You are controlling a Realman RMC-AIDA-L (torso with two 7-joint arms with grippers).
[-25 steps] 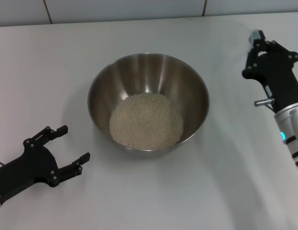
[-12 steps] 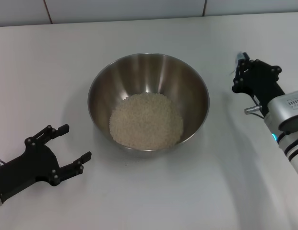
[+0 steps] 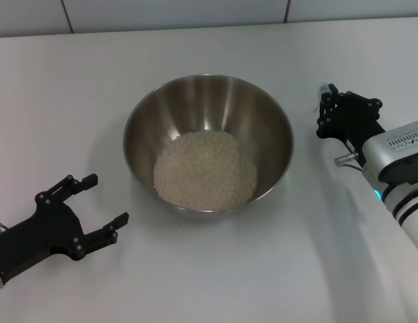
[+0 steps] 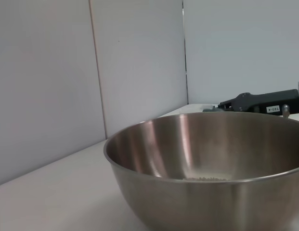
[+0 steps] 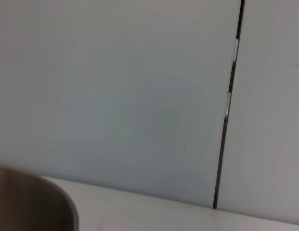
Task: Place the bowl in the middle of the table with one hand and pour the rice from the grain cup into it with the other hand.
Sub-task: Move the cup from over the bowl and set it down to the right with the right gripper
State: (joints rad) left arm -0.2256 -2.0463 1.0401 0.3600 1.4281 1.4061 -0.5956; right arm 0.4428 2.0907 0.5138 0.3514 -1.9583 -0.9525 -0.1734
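Observation:
The steel bowl stands in the middle of the white table and holds a pale mound of rice. My left gripper is open and empty, low on the table to the left of the bowl. My right gripper hovers just right of the bowl's rim. A small clear glint shows at its tip, which is the grain cup it holds. The left wrist view shows the bowl's outer wall close up, with the right gripper behind it. The right wrist view shows a bit of the bowl's rim.
A tiled wall runs along the back edge of the table. The right arm's white forearm reaches in from the right edge.
My right gripper has come down and to the left, from the far right towards the bowl's right rim. The left gripper and the bowl have stayed put.

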